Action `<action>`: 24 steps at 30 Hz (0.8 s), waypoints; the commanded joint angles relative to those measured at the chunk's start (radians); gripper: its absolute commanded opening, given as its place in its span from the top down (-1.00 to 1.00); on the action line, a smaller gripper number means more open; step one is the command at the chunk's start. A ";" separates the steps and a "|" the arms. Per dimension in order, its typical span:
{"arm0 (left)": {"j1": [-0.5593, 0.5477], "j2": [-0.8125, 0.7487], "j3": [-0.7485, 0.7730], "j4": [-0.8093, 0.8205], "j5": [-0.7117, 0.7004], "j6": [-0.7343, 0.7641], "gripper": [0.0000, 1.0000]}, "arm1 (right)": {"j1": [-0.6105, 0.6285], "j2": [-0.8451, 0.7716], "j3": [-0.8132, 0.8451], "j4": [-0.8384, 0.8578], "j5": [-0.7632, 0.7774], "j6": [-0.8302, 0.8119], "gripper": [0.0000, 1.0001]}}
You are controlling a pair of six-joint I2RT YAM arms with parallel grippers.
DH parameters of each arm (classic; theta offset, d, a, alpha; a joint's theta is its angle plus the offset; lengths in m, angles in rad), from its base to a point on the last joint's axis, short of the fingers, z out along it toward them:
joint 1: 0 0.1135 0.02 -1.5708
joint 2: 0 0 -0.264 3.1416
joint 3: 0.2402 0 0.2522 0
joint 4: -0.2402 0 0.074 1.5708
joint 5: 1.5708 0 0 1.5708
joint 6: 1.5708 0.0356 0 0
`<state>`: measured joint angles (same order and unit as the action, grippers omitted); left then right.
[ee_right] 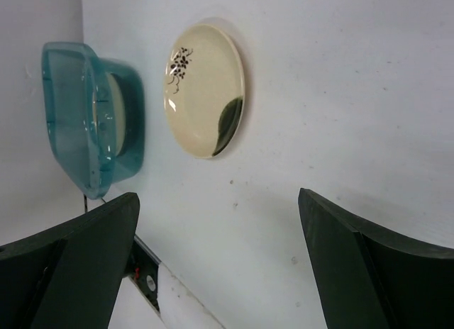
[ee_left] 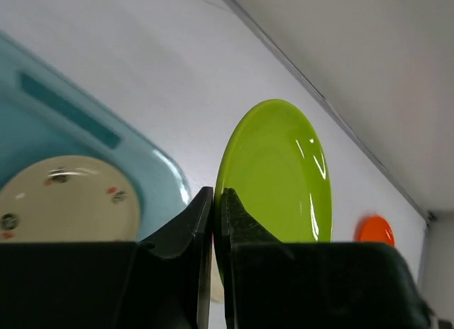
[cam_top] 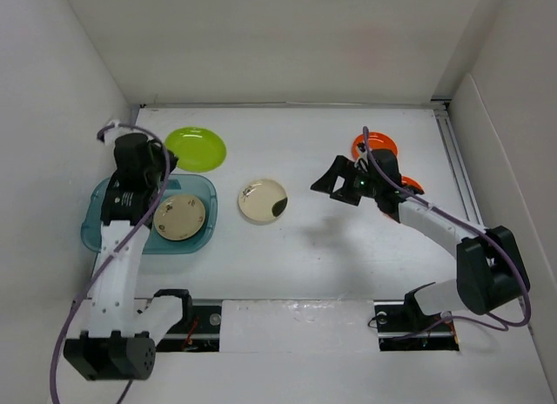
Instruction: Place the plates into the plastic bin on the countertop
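Note:
My left gripper is shut on the near rim of the lime green plate, which is held up off the countertop. One cream plate lies inside the bin. A second cream plate with dark marks sits on the countertop right of the bin. My right gripper hangs open and empty over bare countertop, right of that plate. Two orange plates lie behind my right arm, partly hidden.
White walls close in the countertop at the left, back and right. A metal rail runs along the right edge. The arm bases stand at the near edge.

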<state>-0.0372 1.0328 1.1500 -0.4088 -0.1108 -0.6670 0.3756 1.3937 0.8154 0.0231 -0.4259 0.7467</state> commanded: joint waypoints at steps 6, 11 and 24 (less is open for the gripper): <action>0.235 -0.054 -0.226 -0.082 -0.150 -0.040 1.00 | -0.029 -0.013 0.008 0.018 -0.027 -0.052 -0.99; 0.244 -0.013 -0.277 -0.035 -0.105 -0.029 1.00 | -0.018 -0.003 0.008 0.038 -0.007 -0.052 -0.99; 0.244 0.112 -0.277 -0.073 -0.104 -0.037 0.56 | -0.009 0.093 -0.058 0.169 -0.040 0.000 -0.99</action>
<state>0.2043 1.1812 0.8604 -0.4858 -0.2058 -0.6968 0.3504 1.4826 0.7563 0.0982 -0.4488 0.7410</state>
